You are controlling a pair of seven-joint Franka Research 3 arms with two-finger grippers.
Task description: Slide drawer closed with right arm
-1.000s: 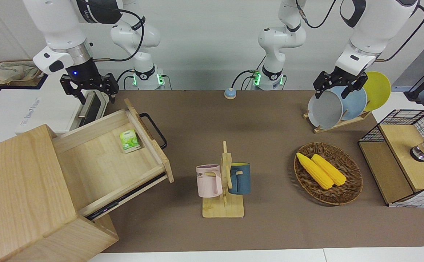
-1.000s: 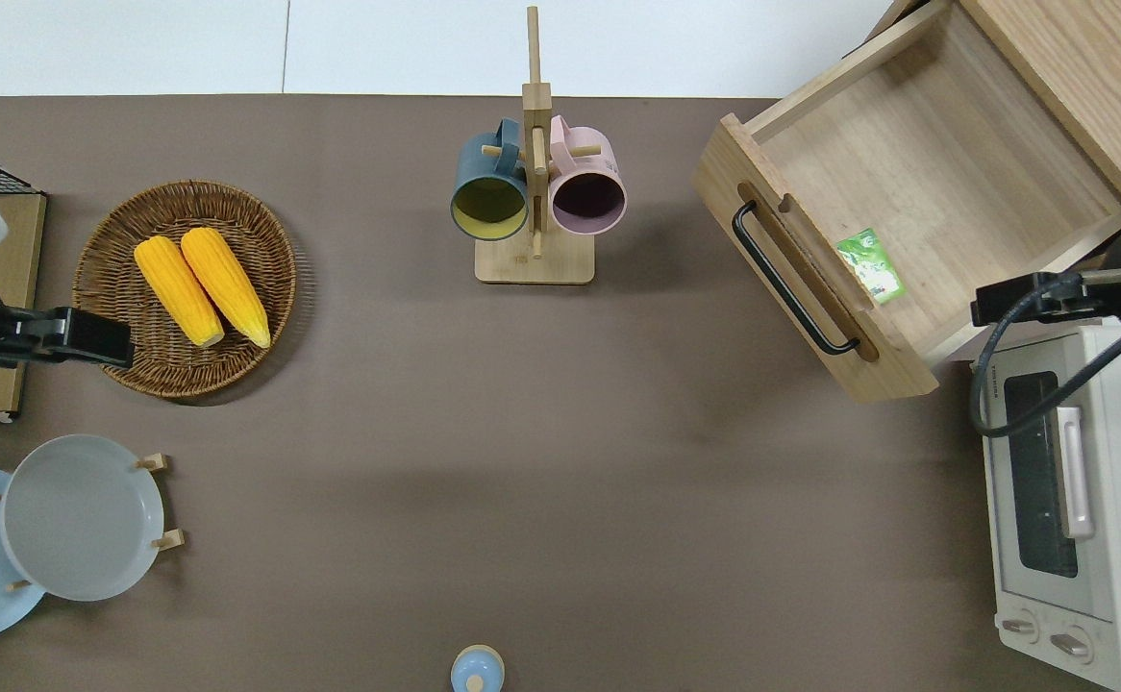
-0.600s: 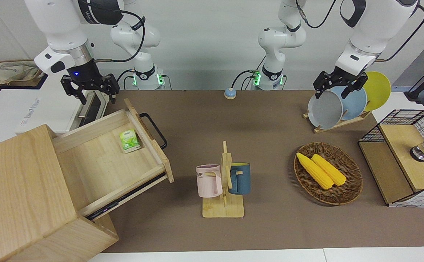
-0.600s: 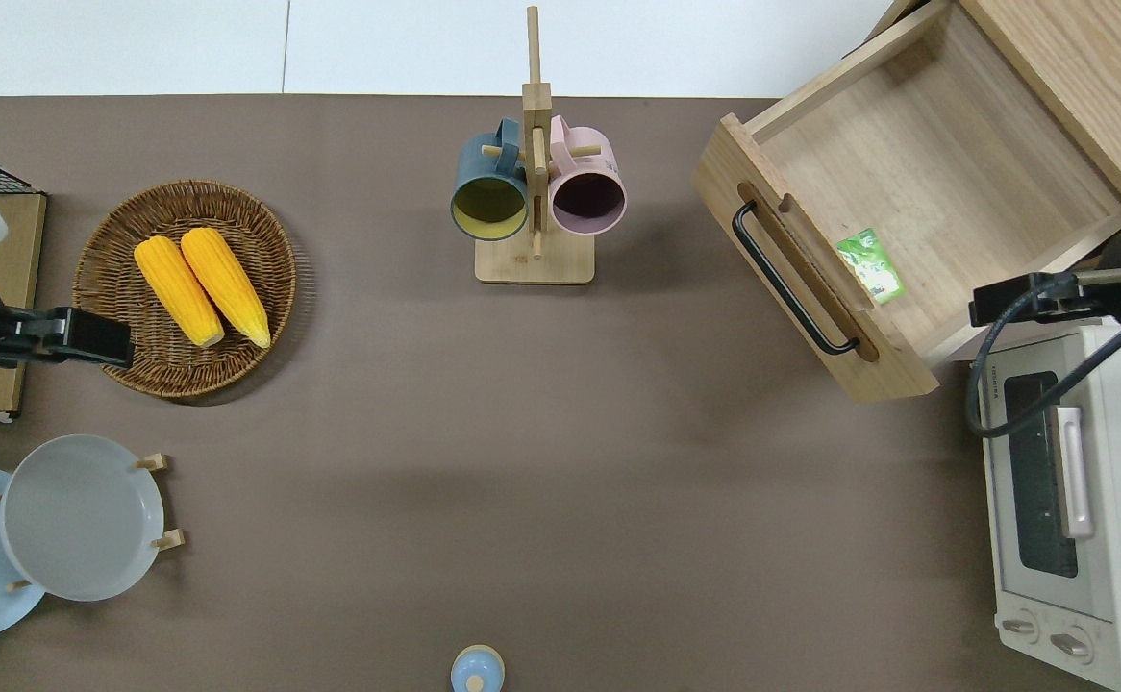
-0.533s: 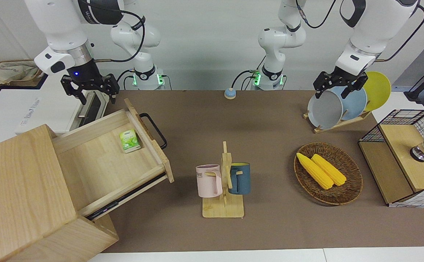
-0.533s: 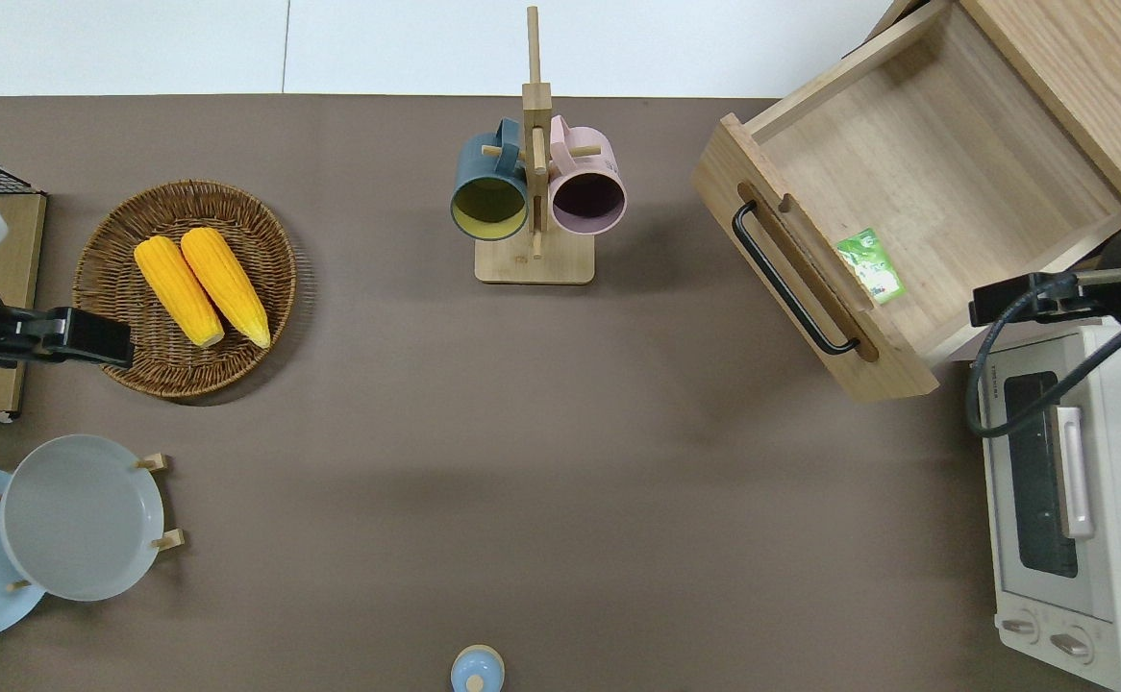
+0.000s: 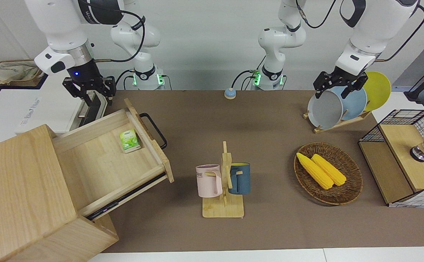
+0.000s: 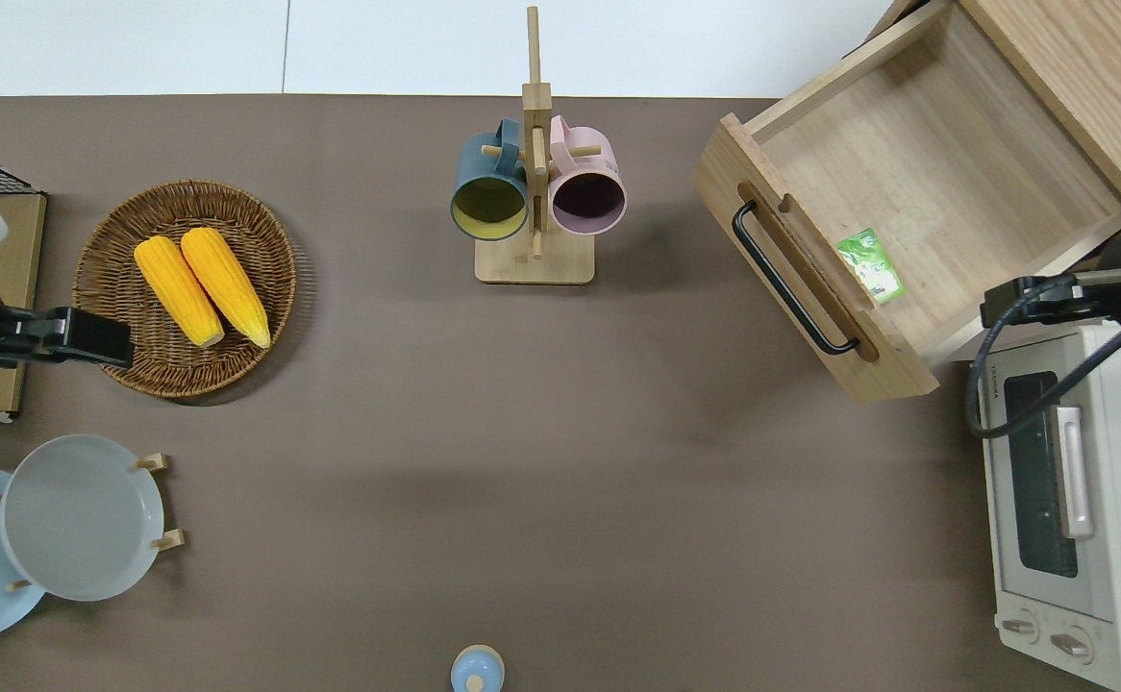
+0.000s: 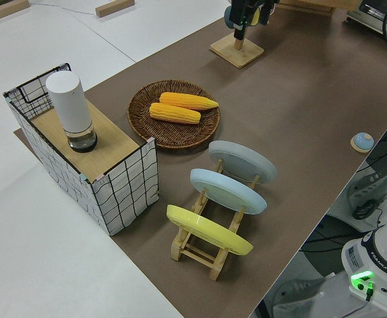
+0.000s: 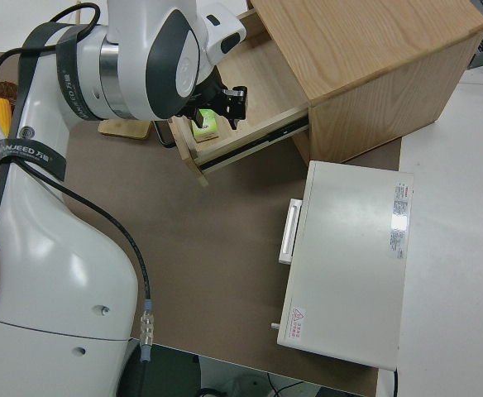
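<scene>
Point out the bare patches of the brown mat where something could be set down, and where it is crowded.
The widest bare stretch of the brown mat lies nearer the robots than the mug stand, between the plate rack and the toaster oven. A narrower strip runs between the corn basket and the mug stand. It is crowded where the open drawer meets the toaster oven.

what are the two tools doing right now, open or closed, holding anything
Right tool: open, fingers spread, holding nothing, near the open drawer.
Left tool: open, holding nothing; that arm is parked.
</scene>
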